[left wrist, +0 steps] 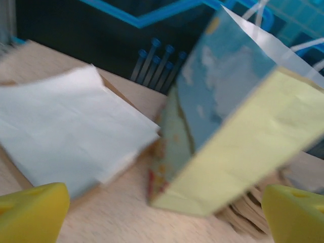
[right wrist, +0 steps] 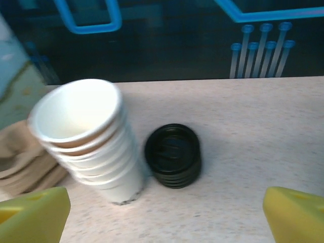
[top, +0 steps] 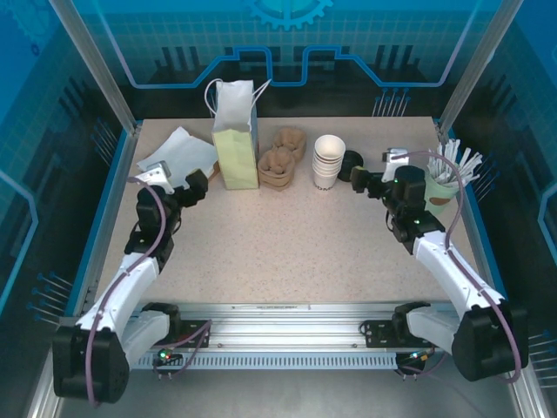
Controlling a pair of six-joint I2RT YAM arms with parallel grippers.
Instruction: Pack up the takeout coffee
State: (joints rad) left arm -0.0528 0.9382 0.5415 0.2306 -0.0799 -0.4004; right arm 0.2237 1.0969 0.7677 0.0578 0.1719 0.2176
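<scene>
- The left gripper [top: 197,183] [left wrist: 164,215] is spread wide and holds nothing. In the left wrist view its yellow fingertips [left wrist: 33,212] sit at the two bottom corners.
- It hovers over the table [top: 287,244] between the napkins [top: 178,152] [left wrist: 66,131] and the bag [top: 235,139] [left wrist: 238,131], touching neither.
- The bag stands upright at the back with its top open and white handles up. It has a pale yellow-green side and a blue, cloud-printed face.
- The napkins lie flat to the left of the bag, near the table's back left corner.
- Brown pulp trays [top: 283,157] [right wrist: 20,157] lie just right of the bag, against its base.
- A stack of white cups [top: 329,161] [right wrist: 86,136] stands right of the trays and leans a little in the right wrist view.
- A low stack of round black cup lids is just right of the white cups, close beside them on the table. Its side looks dark and ribbed in the blurred right wrist view.
- The right gripper [top: 365,181] [right wrist: 164,215] is also wide open and empty. It points at the lids from just in front and is not touching them.
- A cup of white sticks [top: 448,178] stands behind the right arm, near the table's right edge.
</scene>
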